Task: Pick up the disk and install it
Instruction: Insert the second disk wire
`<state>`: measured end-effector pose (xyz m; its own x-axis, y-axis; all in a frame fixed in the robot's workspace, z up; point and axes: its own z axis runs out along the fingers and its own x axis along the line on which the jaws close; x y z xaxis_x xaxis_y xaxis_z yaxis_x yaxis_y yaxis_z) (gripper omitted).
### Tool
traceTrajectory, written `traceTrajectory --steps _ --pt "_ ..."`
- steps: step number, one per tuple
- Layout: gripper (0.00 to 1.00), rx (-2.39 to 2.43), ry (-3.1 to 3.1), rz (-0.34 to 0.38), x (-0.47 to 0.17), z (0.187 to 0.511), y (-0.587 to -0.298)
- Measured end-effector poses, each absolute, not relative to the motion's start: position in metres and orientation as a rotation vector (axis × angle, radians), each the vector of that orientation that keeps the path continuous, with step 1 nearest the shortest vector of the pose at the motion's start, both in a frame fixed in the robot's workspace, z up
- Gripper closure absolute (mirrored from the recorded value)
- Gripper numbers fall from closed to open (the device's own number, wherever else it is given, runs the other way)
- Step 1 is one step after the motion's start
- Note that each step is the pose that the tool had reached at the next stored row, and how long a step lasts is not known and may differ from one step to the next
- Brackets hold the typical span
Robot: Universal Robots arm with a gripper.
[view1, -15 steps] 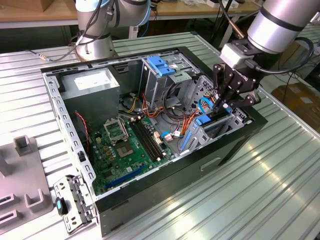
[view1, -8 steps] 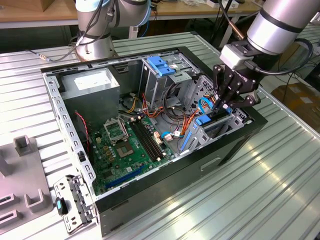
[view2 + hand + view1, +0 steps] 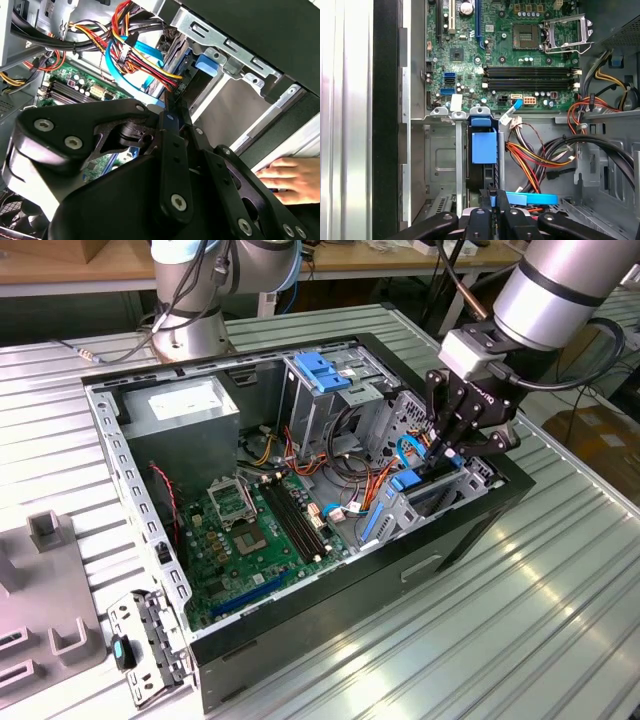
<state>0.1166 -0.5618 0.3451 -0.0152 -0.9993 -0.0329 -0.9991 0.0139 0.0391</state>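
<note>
The table (image 3: 520, 620) of ribbed metal carries an open computer case (image 3: 330, 640) lying on its side, green circuit board (image 3: 250, 540) showing. At the case's end toward the exterior view's right, the arm's gripper (image 3: 440, 462) reaches down into a metal bay (image 3: 440, 150). The disk (image 3: 484, 147) stands edge-up in that bay, partly seated, its blue rail end uppermost. The jaws look pinched together on its edge. A bundle of red and yellow cables (image 3: 535, 160) lies just beside the bay; my worry is a tilted disk jamming or snagging them. A person's hand (image 3: 290, 177) rests near the case
</note>
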Motion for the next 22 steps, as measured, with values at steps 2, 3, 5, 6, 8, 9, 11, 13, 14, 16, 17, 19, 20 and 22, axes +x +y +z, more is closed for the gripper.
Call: traceTrajectory --steps 2,3,5,6,8,9,11,13,14,16,17,19,20,22 --pt "0.84 2.204 -2.235 -0.083 0.1166 0.3463 -0.5618" --pt "0.84 2.204 -2.235 -0.083 0.1166 0.3473 -0.5618" --pt "0.84 2.204 -2.234 -0.083 0.1168 0.3492 -0.5618" --pt "0.84 2.204 -2.235 -0.083 0.1169 0.3492 -0.5618" --pt "0.84 2.205 -2.236 -0.087 0.1170 0.3495 -0.5618" --pt "0.84 2.209 -2.240 -0.096 0.1170 0.3493 -0.5621" --pt "0.84 2.215 -2.245 -0.110 0.1170 0.3493 -0.5633" --pt "0.84 2.217 -2.247 -0.113 0.1170 0.3492 -0.5646" --pt "0.84 2.217 -2.247 -0.113 0.1171 0.3492 -0.5651" --pt "0.84 2.217 -2.247 -0.112 0.1171 0.3491 -0.5655" --pt "0.84 2.217 -2.247 -0.112 0.1171 0.3490 -0.5656" --pt "0.84 2.217 -2.247 -0.112 0.1171 0.3488 -0.5666" --pt "0.84 2.217 -2.247 -0.112 0.1170 0.3487 -0.5674" --pt "0.84 2.218 -2.247 -0.112 0.1171 0.3485 -0.5675"
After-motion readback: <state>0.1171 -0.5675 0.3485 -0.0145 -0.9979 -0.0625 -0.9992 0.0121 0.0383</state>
